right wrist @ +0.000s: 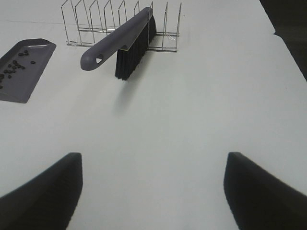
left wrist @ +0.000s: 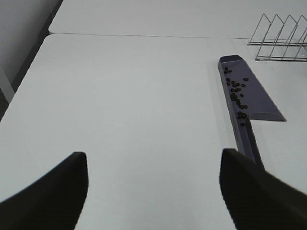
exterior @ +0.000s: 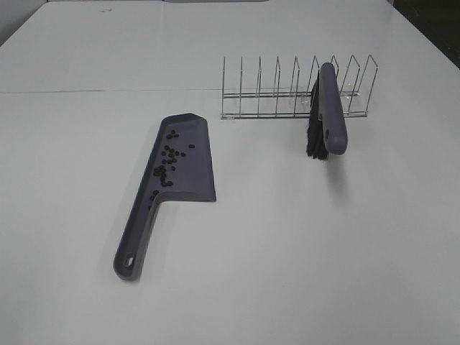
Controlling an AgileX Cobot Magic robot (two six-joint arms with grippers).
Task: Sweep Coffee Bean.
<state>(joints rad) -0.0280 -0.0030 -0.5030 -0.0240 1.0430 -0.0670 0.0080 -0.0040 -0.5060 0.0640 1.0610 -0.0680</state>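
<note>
Coffee beans (exterior: 167, 167) lie in a purple-grey dustpan (exterior: 198, 172) mid-table. A brush (exterior: 329, 111) leans in a wire rack (exterior: 266, 93) near the far edge. Both grippers, left (left wrist: 153, 191) and right (right wrist: 153, 191), hover with jaws apart, empty.

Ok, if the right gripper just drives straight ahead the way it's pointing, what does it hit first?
Bare table at first. The right gripper is open, and the brush leaning in the wire rack sits ahead and somewhat off-centre; the table looks like the first contact, though depth is hard to judge.
</note>
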